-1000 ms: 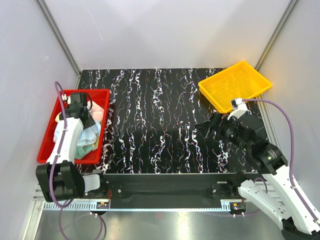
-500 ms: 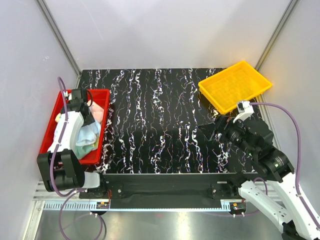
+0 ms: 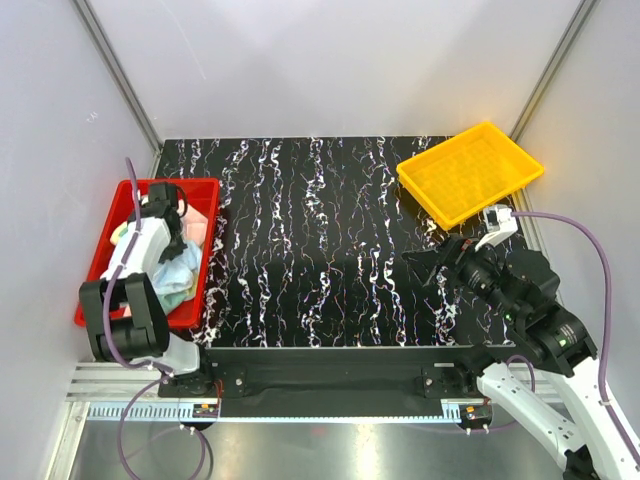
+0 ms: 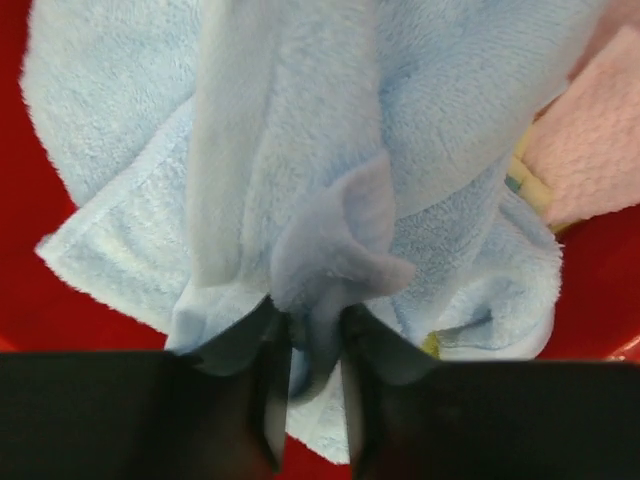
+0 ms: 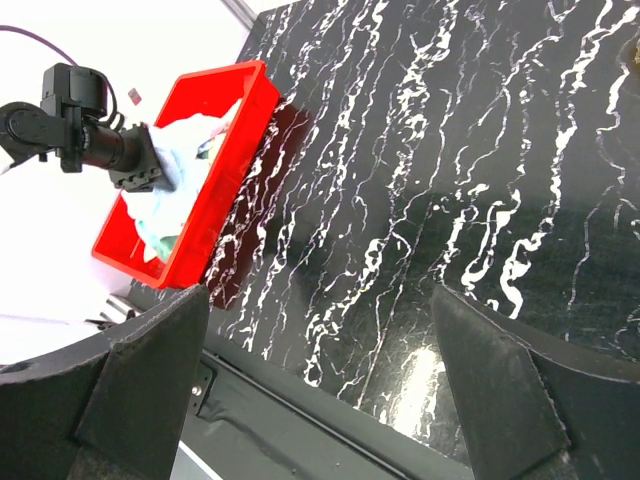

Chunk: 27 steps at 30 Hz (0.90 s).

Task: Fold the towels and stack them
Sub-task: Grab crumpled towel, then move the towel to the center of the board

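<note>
A heap of towels lies in the red tray (image 3: 99, 262) at the table's left. In the left wrist view a light blue towel (image 4: 300, 150) fills the frame, with a peach-pink towel (image 4: 590, 140) at the right edge. My left gripper (image 4: 315, 335) is shut on a bunched fold of the light blue towel, pinched between its two dark fingers. From above, the left gripper (image 3: 172, 235) sits over the tray's middle. My right gripper (image 3: 425, 265) hangs open over the bare table's right side, nothing between its fingers (image 5: 150, 380).
A yellow tray (image 3: 470, 172) stands at the back right with nothing in it. The black marbled table (image 3: 310, 240) lies between the two trays. The right wrist view also takes in the red tray (image 5: 215, 170) and the table's near edge.
My left gripper has closed on a fold of the light blue towel and shifted slightly within the red tray. The right arm has barely moved, its jaws still wide.
</note>
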Tool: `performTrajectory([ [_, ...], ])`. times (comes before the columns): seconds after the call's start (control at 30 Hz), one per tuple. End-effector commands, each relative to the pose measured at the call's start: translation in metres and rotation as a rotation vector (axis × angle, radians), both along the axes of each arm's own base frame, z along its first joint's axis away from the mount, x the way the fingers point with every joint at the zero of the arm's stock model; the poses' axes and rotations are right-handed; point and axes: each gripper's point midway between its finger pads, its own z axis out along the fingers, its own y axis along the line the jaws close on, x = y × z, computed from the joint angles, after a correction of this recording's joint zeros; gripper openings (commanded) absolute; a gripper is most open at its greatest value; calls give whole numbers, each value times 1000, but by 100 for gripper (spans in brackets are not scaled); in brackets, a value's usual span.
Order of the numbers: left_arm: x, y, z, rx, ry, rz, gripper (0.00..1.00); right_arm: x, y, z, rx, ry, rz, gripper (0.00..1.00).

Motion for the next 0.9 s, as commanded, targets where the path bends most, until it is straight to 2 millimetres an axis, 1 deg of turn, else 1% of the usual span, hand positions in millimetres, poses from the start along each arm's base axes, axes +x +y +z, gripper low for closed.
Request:
performTrajectory([
  [0.0, 20, 6, 30, 7, -77, 8, 13, -2, -8, 25, 4, -78, -23, 100],
  [0.03, 20, -2, 38, -16, -72, -11, 5, -4, -9, 28, 9, -86, -25, 100],
  [0.07, 24, -9, 56, -19, -115, -45, 0, -4, -9, 30, 11, -87, -23, 100],
  [0.1, 36, -18, 90, -26, -189, -86, 0, -5, -9, 30, 11, -83, -24, 100],
  [0.13, 46, -40, 114, -37, -246, -163, 0, -6, -10, 37, 19, -87, -25, 100],
  [0.17, 52, -57, 141, -56, -314, -229, 0, -6, -10, 39, 19, -85, -25, 100],
  [0.2, 61, -81, 169, -107, -385, -317, 0, -6, -10, 41, 28, -80, -28, 100],
  [0.23, 66, -112, 217, -130, -487, -411, 0, -5, -10, 48, 33, -83, -33, 100],
  [0.27, 69, -133, 243, -162, -544, -479, 0, -4, -11, 51, 37, -86, -41, 100],
  [0.3, 68, -160, 264, -234, -593, -572, 0, -4, -11, 54, 42, -88, -43, 100],
  [0.33, 62, -190, 307, -289, -693, -660, 0, -4, -11, 58, 47, -94, -43, 100],
  [0.37, 60, -206, 321, -327, -722, -708, 0, 1, -16, 61, 43, -100, -81, 100],
  [0.4, 51, -233, 338, -417, -756, -809, 0, 3, -17, 63, 39, -108, -91, 100],
  [0.43, 41, -255, 352, -471, -784, -882, 0, 5, -19, 65, 37, -111, -104, 100],
  [0.47, 32, -268, 364, -535, -814, -910, 0, 7, -23, 66, 33, -111, -133, 100],
  [0.5, 23, -291, 375, -628, -854, -999, 0, 9, -26, 65, 27, -106, -150, 100],
  [0.53, 18, -312, 347, -717, -785, -1021, 0, 12, -28, 63, 20, -98, -167, 100],
  [0.57, 3, -320, 341, -762, -791, -1054, 0, 15, -32, 60, 11, -87, -197, 100],
  [0.6, -1, -334, 341, -815, -830, -1105, 0, 15, -34, 54, 0, -65, -210, 100],
  [0.63, -11, -347, 326, -879, -798, -1122, 0, 16, -35, 46, -13, -44, -221, 100],
  [0.67, -20, -352, 268, -923, -677, -1089, 0, 16, -36, 41, -25, -27, -223, 100],
  [0.7, -21, -362, 258, -945, -704, -1109, 0, 15, -37, 29, -45, 11, -225, 100],
  [0.73, -39, -381, 230, -1002, -638, -1132, 0, 14, -36, 18, -59, 40, -224, 100],
  [0.77, -50, -391, 208, -1031, -599, -1149, 0, 13, -34, 9, -69, 63, -213, 100],
  [0.8, -70, -410, 162, -1060, -517, -1176, 0, 12, -33, 0, -78, 86, -207, 100],
  [0.83, -81, -421, 145, -1097, -476, -1178, 0, 13, -31, -15, -93, 118, -204, 100],
  [0.87, -91, -433, 125, -1121, -425, -1190, 0, 14, -29, -23, -96, 137, -198, 100],
])
